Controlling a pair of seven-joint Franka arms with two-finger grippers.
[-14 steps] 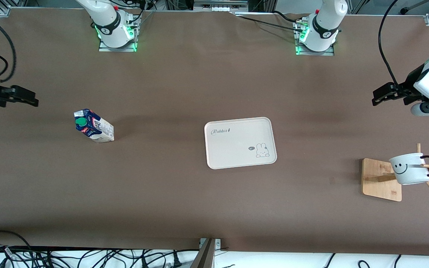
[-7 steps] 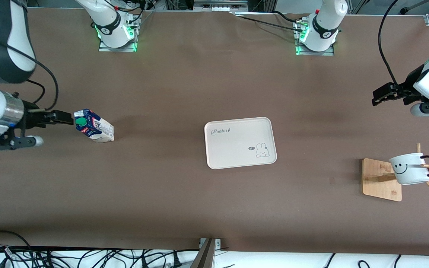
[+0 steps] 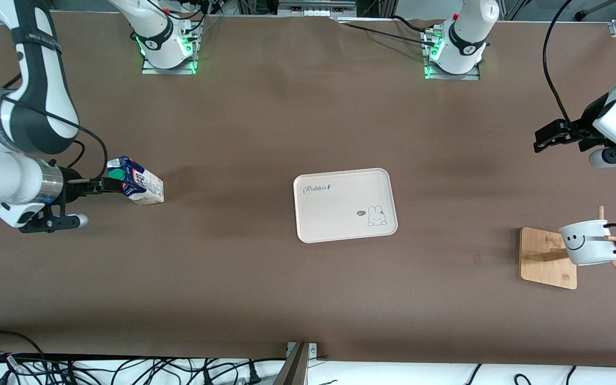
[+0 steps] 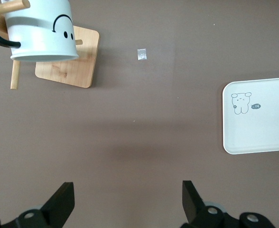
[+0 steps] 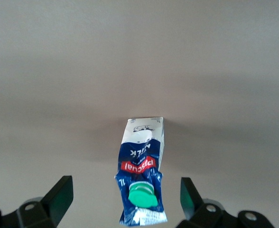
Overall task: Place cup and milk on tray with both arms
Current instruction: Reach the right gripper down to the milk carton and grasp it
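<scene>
While the milk (image 5: 142, 175) stands between its spread fingers, the right tool (image 5: 125, 199) hovers unclamped.

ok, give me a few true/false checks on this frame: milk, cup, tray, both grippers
1. The tray has nothing on it. True.
2. The cup stands on the table. False: it hangs on the wooden rack.
3. The right gripper is shut on the milk. False: it is open, the carton between its fingers in the right wrist view.
4. The left gripper is open over bare table. True.
5. The milk lies on the tray. False: it stands on the table toward the right arm's end.
</scene>
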